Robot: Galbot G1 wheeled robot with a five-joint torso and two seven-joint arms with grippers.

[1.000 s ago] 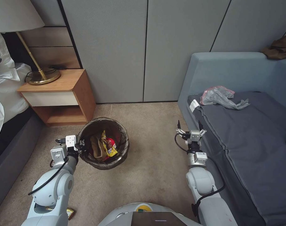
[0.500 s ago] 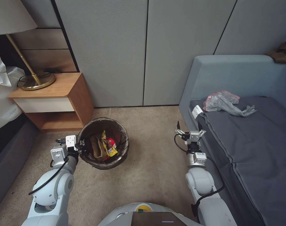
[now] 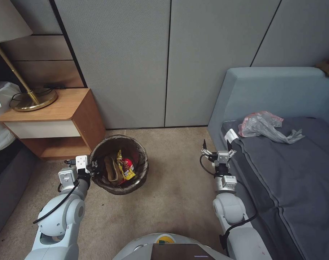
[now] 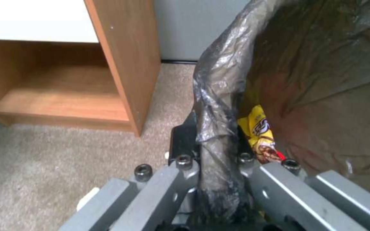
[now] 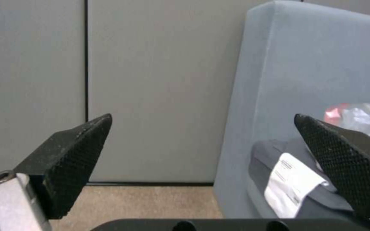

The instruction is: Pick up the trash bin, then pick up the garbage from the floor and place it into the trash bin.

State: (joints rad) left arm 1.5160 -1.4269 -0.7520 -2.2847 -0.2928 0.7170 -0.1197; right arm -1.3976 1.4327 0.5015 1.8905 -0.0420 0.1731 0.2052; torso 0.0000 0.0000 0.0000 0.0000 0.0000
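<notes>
Bin held off the carpet — right arm idle

The left gripper (image 3: 93,168) has its jaws clamped on the trash bin (image 3: 137,179) rim beside the nightstand (image 3: 87,115), garbage (image 3: 125,168) inside; the right gripper (image 3: 215,148) hovers by the sofa (image 3: 265,90), jaws spread.

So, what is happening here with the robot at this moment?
The left end effector is shut on the rim of the trash bin, which stands over the carpet beside the wooden nightstand. The bin already holds garbage, including yellow wrappers and a tan paper bag. The right end effector hangs open and empty next to the blue sofa.
</notes>
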